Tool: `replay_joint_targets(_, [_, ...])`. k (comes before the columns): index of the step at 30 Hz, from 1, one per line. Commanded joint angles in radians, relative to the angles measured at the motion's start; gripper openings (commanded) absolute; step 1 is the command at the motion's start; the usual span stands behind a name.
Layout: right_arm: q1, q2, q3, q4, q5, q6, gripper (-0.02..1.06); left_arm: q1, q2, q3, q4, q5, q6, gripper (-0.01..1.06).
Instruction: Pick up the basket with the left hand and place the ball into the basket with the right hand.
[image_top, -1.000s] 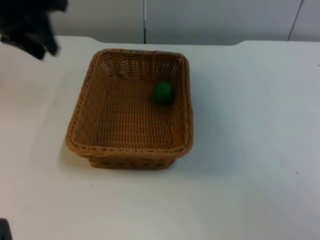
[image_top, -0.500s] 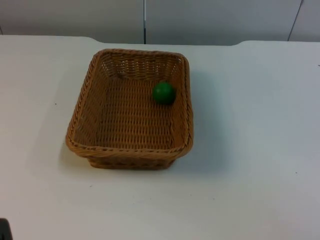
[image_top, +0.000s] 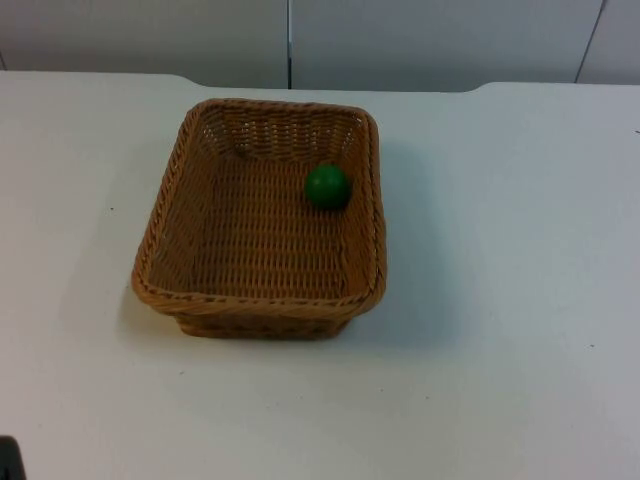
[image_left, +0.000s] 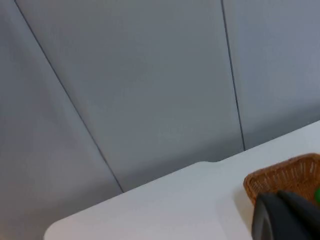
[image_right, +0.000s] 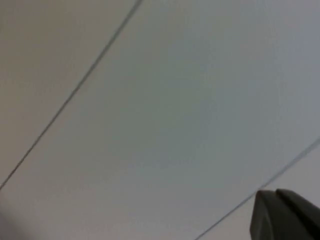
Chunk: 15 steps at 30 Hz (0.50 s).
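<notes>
Green ball (image_top: 327, 186) in wicker basket (image_top: 160, 210) on table (image_top: 500, 250).

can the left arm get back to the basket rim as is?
Probably yes. The basket sits on the white table with its left rim bare and nothing beside it. The green ball lies inside, by the right wall. The left end effector is drawn back, pointing toward the partition wall.
</notes>
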Motion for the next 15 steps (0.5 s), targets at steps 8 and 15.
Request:
replay_joint_targets(8, [0.162, -0.017, 0.023, 0.042, 0.146, -0.221, 0.0, -0.002, -0.27, 0.229, -0.002, 0.072, 0.033, 0.0])
replay_joint_targets(15, [0.158, -0.167, 0.367, -0.361, 0.014, -0.017, 0.0, -0.002, -0.413, 0.371, 0.0, 0.074, -0.017, 0.0])
